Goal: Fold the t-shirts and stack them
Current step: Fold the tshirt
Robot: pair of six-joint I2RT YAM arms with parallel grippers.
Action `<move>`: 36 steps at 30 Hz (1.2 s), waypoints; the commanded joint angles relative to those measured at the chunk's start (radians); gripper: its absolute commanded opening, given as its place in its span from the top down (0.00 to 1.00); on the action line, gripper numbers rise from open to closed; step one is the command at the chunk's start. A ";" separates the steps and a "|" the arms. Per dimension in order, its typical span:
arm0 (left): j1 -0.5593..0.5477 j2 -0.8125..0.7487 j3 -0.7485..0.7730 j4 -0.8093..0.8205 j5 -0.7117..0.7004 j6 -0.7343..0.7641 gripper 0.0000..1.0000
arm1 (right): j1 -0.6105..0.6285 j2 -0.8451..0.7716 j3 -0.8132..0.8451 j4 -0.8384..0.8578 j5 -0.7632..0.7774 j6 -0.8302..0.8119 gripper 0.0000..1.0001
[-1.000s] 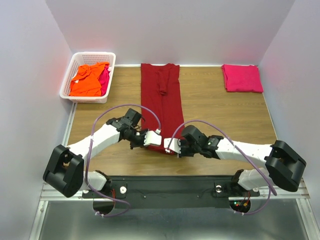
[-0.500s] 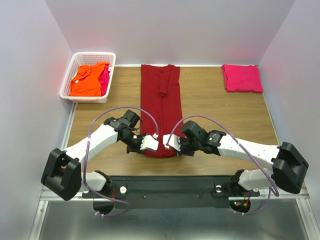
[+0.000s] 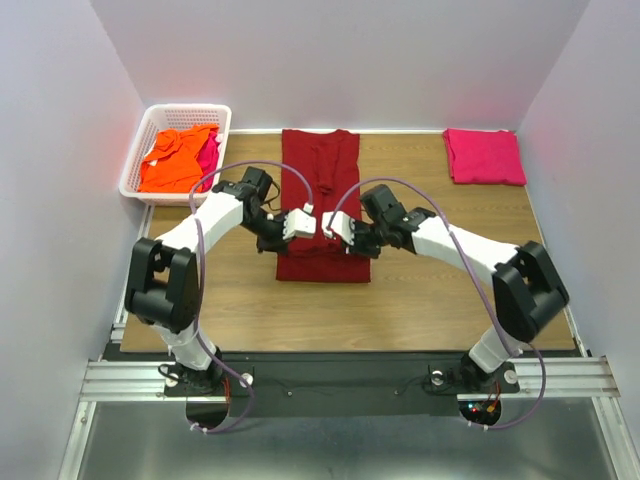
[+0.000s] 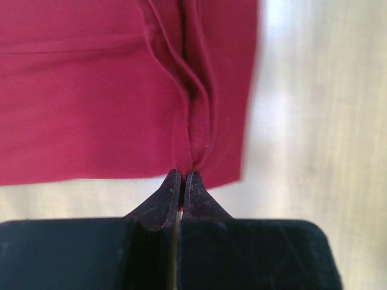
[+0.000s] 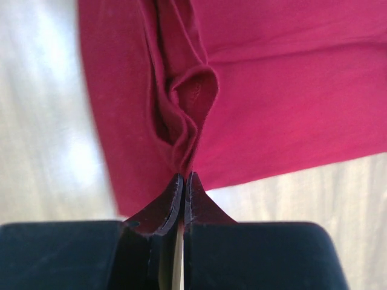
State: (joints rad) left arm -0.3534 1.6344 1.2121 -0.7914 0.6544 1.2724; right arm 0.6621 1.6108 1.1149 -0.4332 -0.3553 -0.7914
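Observation:
The dark red t-shirt (image 3: 322,190) lies lengthwise in the middle of the table, its near end folded up over itself. My left gripper (image 3: 312,218) is shut on the left corner of that lifted hem, seen as a pinched fold of the dark red shirt (image 4: 187,139) in the left wrist view. My right gripper (image 3: 332,222) is shut on the right corner of the shirt (image 5: 187,115). Both hold the hem above the shirt's middle. A folded magenta-pink t-shirt (image 3: 484,156) lies at the back right. An orange t-shirt (image 3: 176,160) and another pink one (image 3: 209,157) sit in the basket.
The white lattice basket (image 3: 135,180) stands at the back left corner. Grey walls close the table on three sides. The black rail with the arm bases runs along the near edge (image 3: 330,380).
Both grippers have carried the shirt's near hem from the table's front edge away toward the middle, doubling the lower half over the rest. Both arms have stretched forward.

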 commanded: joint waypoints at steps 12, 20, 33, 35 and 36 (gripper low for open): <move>0.122 0.413 0.550 -0.100 -0.013 0.093 1.00 | -0.165 0.386 0.447 0.008 -0.111 -0.163 1.00; 0.146 0.567 0.767 -0.132 -0.021 0.087 1.00 | -0.210 0.509 0.592 0.001 -0.117 -0.186 1.00; 0.156 0.665 0.912 -0.083 -0.058 0.042 1.00 | -0.233 0.609 0.714 0.004 -0.105 -0.181 0.99; 0.157 0.668 0.912 -0.063 -0.061 0.022 0.94 | -0.234 0.624 0.733 0.005 -0.094 -0.181 0.92; 0.157 0.671 0.911 -0.042 -0.071 0.016 0.88 | -0.234 0.629 0.741 0.005 -0.082 -0.178 0.84</move>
State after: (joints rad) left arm -0.2062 2.3146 2.0796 -0.8688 0.5972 1.3182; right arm 0.4347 2.2288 1.7950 -0.4450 -0.4519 -0.9676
